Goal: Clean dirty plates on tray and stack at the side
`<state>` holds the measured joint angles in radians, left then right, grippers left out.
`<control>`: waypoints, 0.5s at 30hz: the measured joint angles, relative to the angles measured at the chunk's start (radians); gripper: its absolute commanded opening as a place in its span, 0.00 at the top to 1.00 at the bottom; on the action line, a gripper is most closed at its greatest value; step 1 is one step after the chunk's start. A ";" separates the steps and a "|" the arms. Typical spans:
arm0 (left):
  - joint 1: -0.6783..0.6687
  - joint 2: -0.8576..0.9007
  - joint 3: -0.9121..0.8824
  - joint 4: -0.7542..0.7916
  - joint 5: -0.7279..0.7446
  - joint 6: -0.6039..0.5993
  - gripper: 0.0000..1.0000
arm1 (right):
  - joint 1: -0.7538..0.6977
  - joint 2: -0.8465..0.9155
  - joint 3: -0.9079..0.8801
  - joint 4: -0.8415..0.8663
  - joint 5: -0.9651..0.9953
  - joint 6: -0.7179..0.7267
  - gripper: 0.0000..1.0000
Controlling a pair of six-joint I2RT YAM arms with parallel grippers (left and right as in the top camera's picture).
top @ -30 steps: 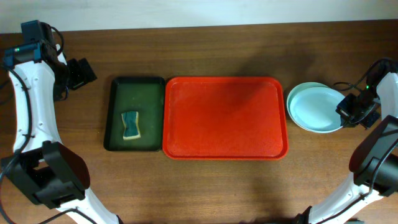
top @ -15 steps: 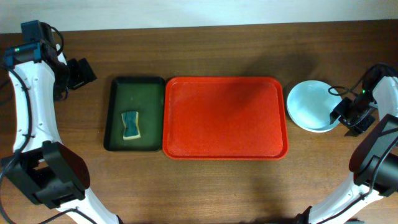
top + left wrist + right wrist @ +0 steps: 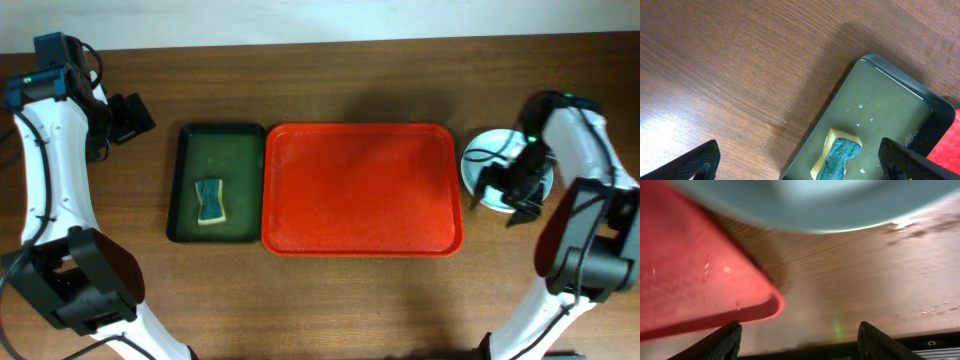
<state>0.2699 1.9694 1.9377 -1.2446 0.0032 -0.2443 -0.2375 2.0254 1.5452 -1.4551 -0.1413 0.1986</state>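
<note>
At far left, my left gripper (image 3: 128,116) hangs over the table, fingers spread wide, holding nothing. Next comes the green tray (image 3: 218,140) with a sponge (image 3: 209,201), then the red tray (image 3: 360,190). Just right of it sit the plates (image 3: 477,168), with my right gripper (image 3: 505,197) wide open and empty over their near edge.

The red tray (image 3: 360,190) lies mid-surface, its long side running left to right; the dark green tray (image 3: 222,128) sits against its left edge, with a blue-green and yellow sponge (image 3: 209,201) lying inside it; just right of the red tray the pale plates (image 3: 474,160) rest on the wooden surface (image 3: 330,300), largely covered by the right gripper (image 3: 503,195), so their number cannot be told; the left gripper (image 3: 133,117) hangs over bare wood beyond the green tray's upper-left corner.
</note>
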 measured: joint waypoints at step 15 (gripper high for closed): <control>0.000 0.000 0.000 0.000 0.000 0.000 0.01 | 0.389 0.000 -0.001 0.157 0.010 -0.132 0.02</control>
<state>0.2699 1.9694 1.9377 -1.2446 0.0032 -0.2443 0.1516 2.0254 1.5440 -1.2984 -0.1314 0.0662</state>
